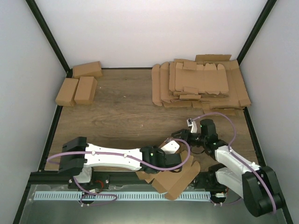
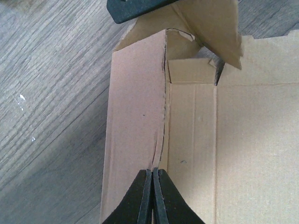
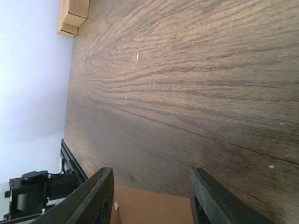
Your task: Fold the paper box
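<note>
The paper box is a brown die-cut sheet, partly folded, lying at the near edge between the arms. In the left wrist view one long side wall stands up from the sheet's floor. My left gripper is shut, pinching that wall's top edge; in the top view it sits over the sheet's far side. My right gripper is open and empty, with a cardboard edge low between its fingers. It hovers just beyond the sheet, and one finger shows past the wall's end.
A big stack of flat cardboard blanks lies at the back right. Three folded cartons sit at the back left, one also showing in the right wrist view. White walls enclose the wooden table.
</note>
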### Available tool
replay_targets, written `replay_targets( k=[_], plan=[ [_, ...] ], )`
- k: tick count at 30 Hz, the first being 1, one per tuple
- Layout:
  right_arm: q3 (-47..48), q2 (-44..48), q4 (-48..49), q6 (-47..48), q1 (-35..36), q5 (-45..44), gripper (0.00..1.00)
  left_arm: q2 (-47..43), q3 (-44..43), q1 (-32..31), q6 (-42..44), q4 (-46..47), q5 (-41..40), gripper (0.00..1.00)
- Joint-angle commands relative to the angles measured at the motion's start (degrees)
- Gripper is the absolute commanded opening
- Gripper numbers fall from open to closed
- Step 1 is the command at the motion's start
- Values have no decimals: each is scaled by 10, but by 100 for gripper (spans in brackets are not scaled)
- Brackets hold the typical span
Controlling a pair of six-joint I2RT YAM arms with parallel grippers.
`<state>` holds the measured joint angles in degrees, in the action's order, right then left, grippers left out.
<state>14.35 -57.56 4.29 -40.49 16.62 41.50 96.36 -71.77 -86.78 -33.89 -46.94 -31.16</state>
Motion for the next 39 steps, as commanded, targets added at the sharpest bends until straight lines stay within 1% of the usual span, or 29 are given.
replay_targets(
  k=[1,9,11,14,16,21,28,33,39],
  plan=[
    [-18,39,-9,-7,-5,-10,49,-10,6,-3,-2,15,4,4],
    [-69,119,20,-42,-5,2,51,-10,17,-1,-4,29,10,4],
    [-76,138,18,-46,-5,2,55,-11,16,-2,-3,31,12,4],
    [-91,174,17,-52,-5,2,66,-10,18,-1,-2,36,15,4],
    [-100,199,15,-55,-5,0,68,-7,21,-1,-3,36,14,4],
    [-130,260,32,-68,-4,8,67,-7,26,-1,-4,41,14,4],
    [-172,333,49,-81,-4,30,55,-15,30,1,-6,42,9,4],
    [-194,370,40,-75,-4,48,53,-18,33,4,-6,43,8,4],
    [-206,362,31,-51,-5,55,52,-21,32,7,-3,46,6,4]
  ],
)
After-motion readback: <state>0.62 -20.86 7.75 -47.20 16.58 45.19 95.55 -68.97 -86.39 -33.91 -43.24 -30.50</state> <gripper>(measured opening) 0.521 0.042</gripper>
